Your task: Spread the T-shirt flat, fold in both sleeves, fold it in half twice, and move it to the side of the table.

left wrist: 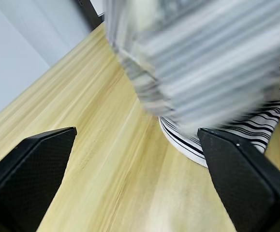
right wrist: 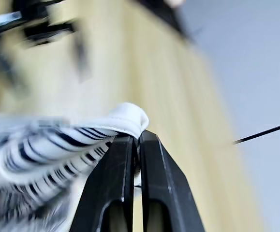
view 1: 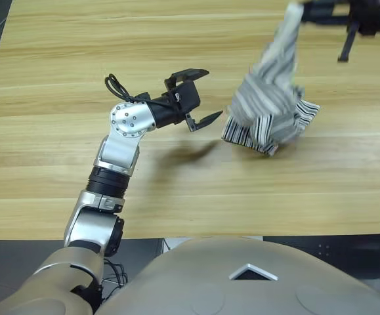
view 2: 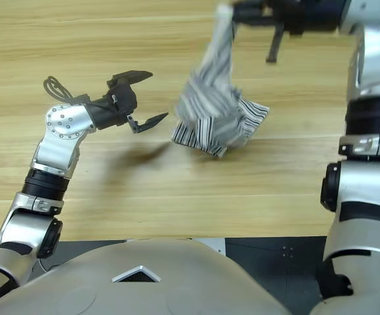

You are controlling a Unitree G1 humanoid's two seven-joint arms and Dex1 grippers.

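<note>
- The left arm rose from the near left corner, bent at the wrist, so the left gripper pointed sideways toward the T-shirt and hovered above the table.
- Its jaws stood wide apart and held nothing. The lower finger was just beside the shirt's striped hem, not touching it.
- The right arm stood upright at the right side, with the right gripper raised high over the far part of the table.
- Its jaws were pressed together on a white edge of the shirt.
- The shirt hung down from this grip in a loose, crumpled bunch, and its lower part rested on the wood near the table's middle.
- Broad bare wood showed behind the left arm toward the left edge, and a strip of it between the shirt and the near edge.
</note>
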